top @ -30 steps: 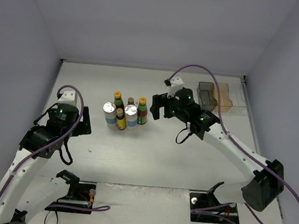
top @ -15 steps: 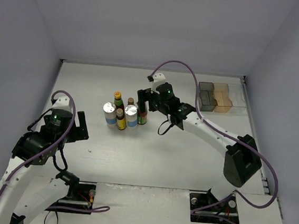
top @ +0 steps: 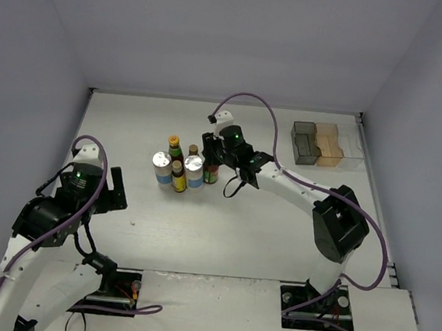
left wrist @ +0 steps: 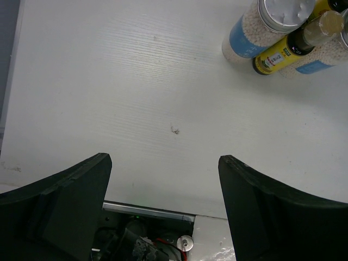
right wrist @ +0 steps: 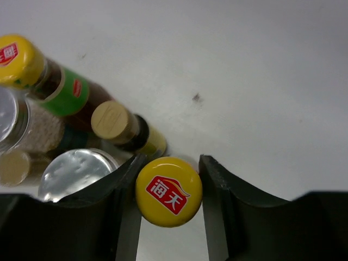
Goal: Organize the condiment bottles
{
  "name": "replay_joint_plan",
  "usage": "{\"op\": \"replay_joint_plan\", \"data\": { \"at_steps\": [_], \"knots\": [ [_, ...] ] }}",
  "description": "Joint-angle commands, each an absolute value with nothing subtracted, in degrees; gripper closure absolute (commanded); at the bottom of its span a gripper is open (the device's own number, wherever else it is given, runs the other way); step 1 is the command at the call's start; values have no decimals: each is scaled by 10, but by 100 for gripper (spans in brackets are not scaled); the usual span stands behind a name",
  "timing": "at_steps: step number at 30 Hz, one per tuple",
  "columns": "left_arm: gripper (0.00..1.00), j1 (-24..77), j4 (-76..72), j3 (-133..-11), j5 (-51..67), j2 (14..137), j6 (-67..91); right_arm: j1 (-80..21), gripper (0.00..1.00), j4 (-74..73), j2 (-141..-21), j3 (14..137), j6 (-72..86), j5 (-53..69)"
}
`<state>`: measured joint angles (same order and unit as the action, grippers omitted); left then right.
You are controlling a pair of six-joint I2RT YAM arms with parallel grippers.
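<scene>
White table (top: pixel 238 230) — condiment bottles (top: pixel 194 169) clustered — boxed by lavender walls (top: pixel 217 40).

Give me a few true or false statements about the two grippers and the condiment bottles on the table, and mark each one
1. The right gripper has its fingers on either side of a yellow-capped bottle. True.
2. The left gripper is holding a jar. False: it is open and holds nothing, over bare table.
3. The bottles are sorted into the compartment tray. False: all six stand clustered on the table, apart from the tray.
4. Two silver-lidded jars stand in the cluster. True.
</scene>
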<state>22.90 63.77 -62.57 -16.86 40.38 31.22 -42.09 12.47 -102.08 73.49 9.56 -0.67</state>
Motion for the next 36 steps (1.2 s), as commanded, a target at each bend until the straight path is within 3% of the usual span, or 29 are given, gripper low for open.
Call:
{"op": "replay_joint_plan", "data": {
  "at_steps": [1, 2, 3, 5, 13, 22, 30, 36],
  "knots": [
    [20, 230, 638, -654, -185, 408, 305, -424, 64, 173, -1012, 753, 101, -26],
    [19, 230, 637, -654, -185, 406, 305, -424, 73, 174, -1006, 751, 100, -32],
    [20, 230, 638, -654, -185, 405, 306, -424, 89, 174, -1002, 749, 98, -40],
    [20, 231, 637, -655, -185, 404, 307, -423, 100, 175, -991, 748, 91, -50],
    [20, 230, 617, -645, -182, 405, 306, -349, 100, 120, -906, 789, 33, -48],
    [20, 230, 589, -629, -174, 418, 295, -167, 100, 82, -864, 852, -39, -26],
    [19, 230, 582, -636, -179, 428, 280, 24, 100, 113, -903, 906, -38, 27],
    [20, 230, 565, -624, -168, 425, 277, 87, 100, 121, -967, 971, -54, 35]
  ]
}}
